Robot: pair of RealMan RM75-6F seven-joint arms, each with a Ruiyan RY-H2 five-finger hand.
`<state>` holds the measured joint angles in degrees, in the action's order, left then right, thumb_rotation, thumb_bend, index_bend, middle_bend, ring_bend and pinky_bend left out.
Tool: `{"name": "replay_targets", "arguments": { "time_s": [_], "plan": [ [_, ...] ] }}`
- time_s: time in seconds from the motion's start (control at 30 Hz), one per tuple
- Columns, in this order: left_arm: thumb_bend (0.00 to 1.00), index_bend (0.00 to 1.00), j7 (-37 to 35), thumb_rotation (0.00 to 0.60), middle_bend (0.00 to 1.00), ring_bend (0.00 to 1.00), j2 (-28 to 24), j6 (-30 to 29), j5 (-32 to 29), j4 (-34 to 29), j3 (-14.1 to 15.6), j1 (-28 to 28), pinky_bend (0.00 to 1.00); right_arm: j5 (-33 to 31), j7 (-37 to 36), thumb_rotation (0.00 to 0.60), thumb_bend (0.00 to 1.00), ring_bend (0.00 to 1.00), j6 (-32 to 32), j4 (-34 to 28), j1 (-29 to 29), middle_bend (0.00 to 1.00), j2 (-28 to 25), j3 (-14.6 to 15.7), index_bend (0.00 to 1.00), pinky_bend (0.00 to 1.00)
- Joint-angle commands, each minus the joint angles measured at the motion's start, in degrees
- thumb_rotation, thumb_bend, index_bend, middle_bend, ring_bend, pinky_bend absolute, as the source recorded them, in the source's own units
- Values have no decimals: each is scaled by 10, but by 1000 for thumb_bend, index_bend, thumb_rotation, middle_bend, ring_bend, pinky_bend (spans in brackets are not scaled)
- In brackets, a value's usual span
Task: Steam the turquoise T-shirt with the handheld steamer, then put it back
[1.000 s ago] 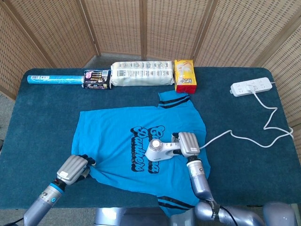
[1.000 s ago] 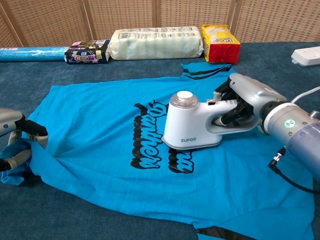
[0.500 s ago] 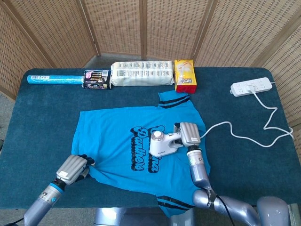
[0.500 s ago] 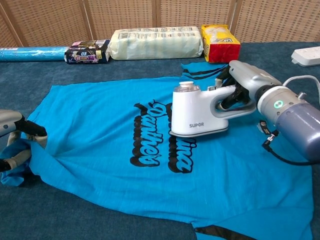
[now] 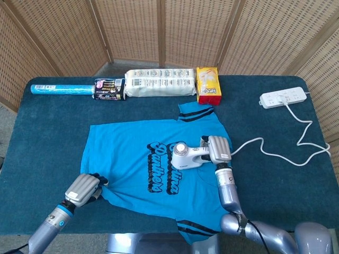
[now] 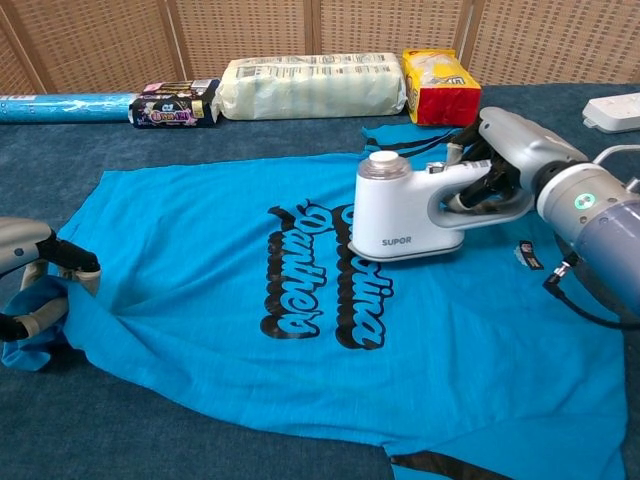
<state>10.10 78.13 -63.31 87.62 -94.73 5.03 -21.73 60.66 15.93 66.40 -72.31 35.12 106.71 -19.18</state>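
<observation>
head view shows the table (image 5: 47,137) under dark blue cloth, and spread flat across its middle lies the turquoise t-shirt (image 5: 127,153), printed side up. it looks thin, soft and light, likely to bunch or slide under any push, so it wants pinning at an edge while the steamer passes. the left hand (image 5: 83,190) does that, fingers pinching the near left corner of the hem, where the fabric puckers. the handheld steamer (image 6: 405,215) sits plate-down on the print, near the collar; it is rigid, smooth plastic, probably the heavier item, and best taken by its looped handle. the right hand (image 6: 510,150) grips that handle, fingers curled through it. a white cord (image 5: 275,153) trails to the power strip (image 5: 284,97).
</observation>
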Motion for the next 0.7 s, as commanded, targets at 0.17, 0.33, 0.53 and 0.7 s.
{"name": "replay_targets", "arguments": {
  "time_s": [0.17,0.33,0.53,0.7],
  "plan": [
    [542,563,1,600,548,453,0,-1,2,-3,2,1,559,16,-10,600,332,799,8,-12,-18,770,-1,28,764,719],
    [543,563,1,600,548,453,-4,-6,4,-4,3,3,559,21,-15,600,332,800,6,13,-17,771,17,37,763,720],
    [541,563,1,600,549,453,-7,-8,4,-5,5,5,559,30,-26,600,332,801,15,54,-8,771,40,23,764,721],
    [542,564,0,600,548,453,-7,-9,4,-7,4,6,559,29,-29,600,332,802,13,86,2,770,51,8,764,721]
  ]
}}
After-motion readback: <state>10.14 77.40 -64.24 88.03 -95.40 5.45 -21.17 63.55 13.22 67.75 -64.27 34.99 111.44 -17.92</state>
